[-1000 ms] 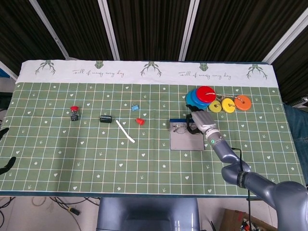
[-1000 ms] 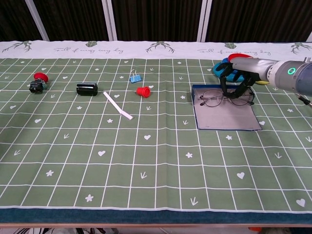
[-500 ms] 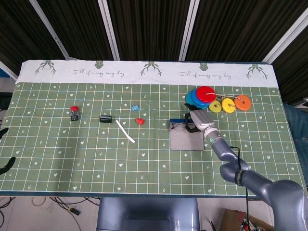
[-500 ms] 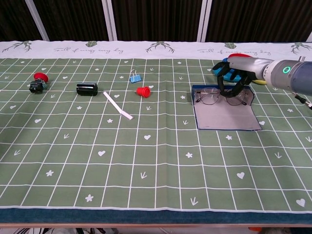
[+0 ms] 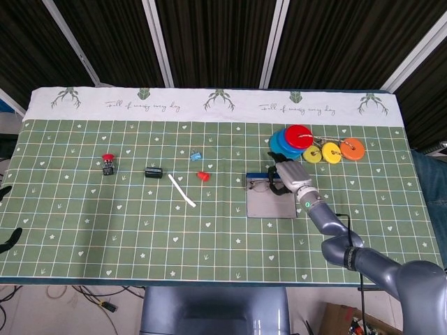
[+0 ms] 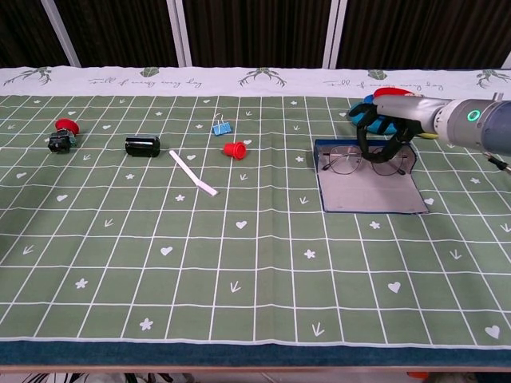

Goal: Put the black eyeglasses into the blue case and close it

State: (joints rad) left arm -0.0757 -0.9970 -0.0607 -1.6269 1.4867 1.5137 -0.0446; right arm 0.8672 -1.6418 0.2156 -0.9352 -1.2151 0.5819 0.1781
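Along the far edge of the counter [image 6: 239,319], a white border strip carries antler motifs and the cursive line "Full of energy every day", printed twice. Toward the right side of the green gridded cloth, the blue case [image 6: 370,190] lies opened flat, its grey lining up, and the black eyeglasses [image 6: 366,162] rest on its far part, lenses side by side. The right robot hand [image 6: 389,126] [image 5: 289,176] hangs over the glasses with its dark fingers [image 6: 364,134] curled down to the frame near the bridge; whether they actually pinch it or only touch it cannot be told from either view. The left robot hand is partly in sight at the left edge. Just beyond the case sits a cluster of coloured discs [image 5: 314,145], blue, red, yellow and orange. Further left on the cloth lie a small red cone [image 6: 234,149], a blue binder clip [image 6: 219,126], a white strip [image 6: 192,173], a black cylinder [image 6: 142,146] and a red-topped button [image 6: 61,135].
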